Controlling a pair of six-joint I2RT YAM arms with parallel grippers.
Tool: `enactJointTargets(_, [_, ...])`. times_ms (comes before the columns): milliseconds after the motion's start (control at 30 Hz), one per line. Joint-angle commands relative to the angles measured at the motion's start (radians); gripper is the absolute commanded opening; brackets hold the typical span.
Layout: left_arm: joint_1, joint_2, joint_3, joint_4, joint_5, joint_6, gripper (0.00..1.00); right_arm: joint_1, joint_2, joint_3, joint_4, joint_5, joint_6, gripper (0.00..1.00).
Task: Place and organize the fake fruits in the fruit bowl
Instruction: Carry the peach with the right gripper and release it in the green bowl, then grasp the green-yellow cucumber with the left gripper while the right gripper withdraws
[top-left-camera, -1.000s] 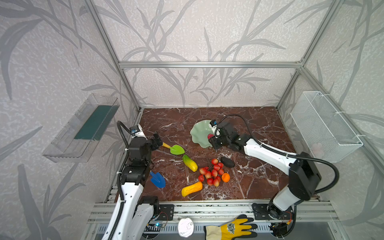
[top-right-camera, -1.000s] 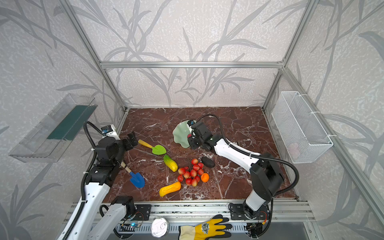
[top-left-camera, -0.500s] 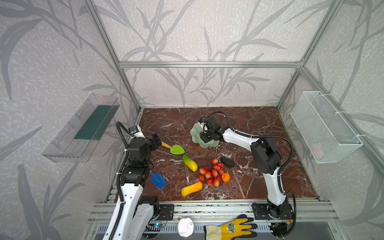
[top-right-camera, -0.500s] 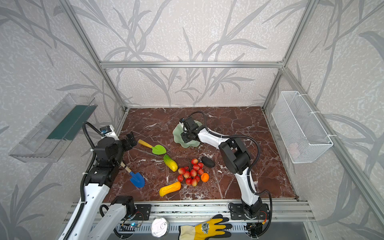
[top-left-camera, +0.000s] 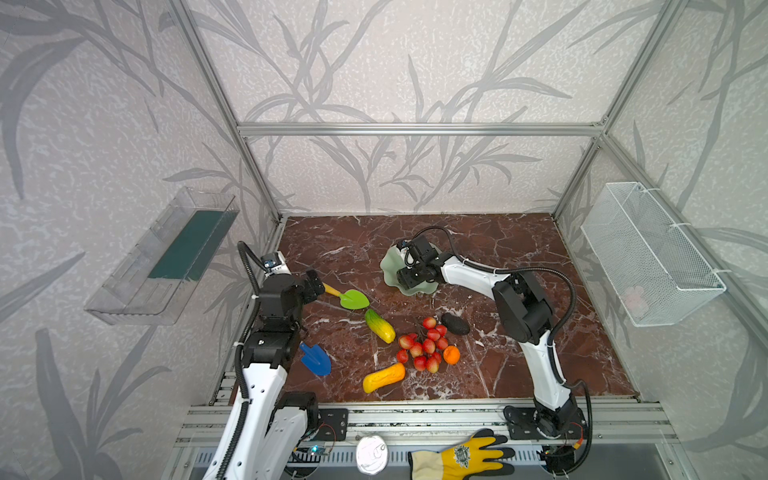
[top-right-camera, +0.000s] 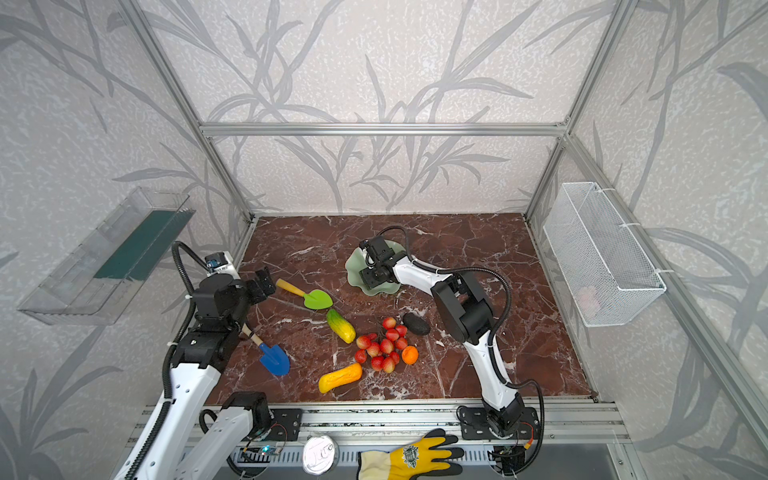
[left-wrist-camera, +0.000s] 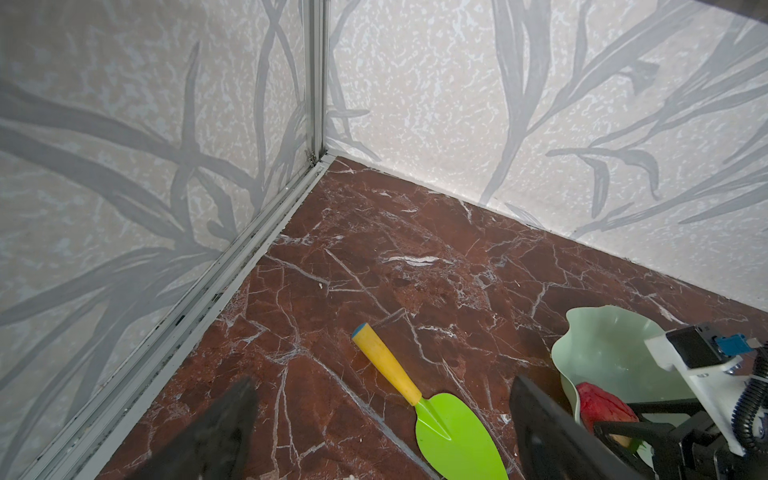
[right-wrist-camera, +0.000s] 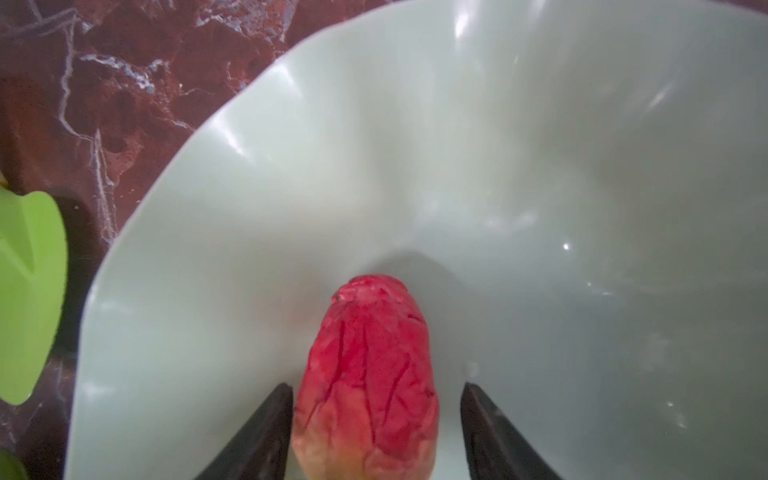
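Fruit bowl (right-wrist-camera: 540, 166), glossy mint, wavy scalloped rim, veined red strawberry (right-wrist-camera: 368, 374) inside

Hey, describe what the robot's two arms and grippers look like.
Both the left arm and right arm have glossy white links joined by bulky black joints. A black ribbed cable loops along each. The left gripper and right gripper have flat black tapered fingers; a white camera mount with a blue connector sits at each wrist.
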Motion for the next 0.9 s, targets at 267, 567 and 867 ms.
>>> enactJointTargets(267, [-0.033, 0.071, 0.106, -0.299, 0.261, -0.072, 0.82, -0.043, -0.551, -0.375, 0.223, 0.048, -0.002, 1.0])
enactJointTargets(567, [-0.351, 0.086, -0.066, -0.179, 0.121, -0.352, 0.81, -0.053, -0.838, -0.726, 0.284, 0.042, 0.031, 0.99])
enactJointTargets(867, [-0.546, 0.311, -0.071, -0.059, 0.004, -0.491, 0.8, -0.088, -0.922, -0.815, 0.259, 0.032, -0.013, 0.99])
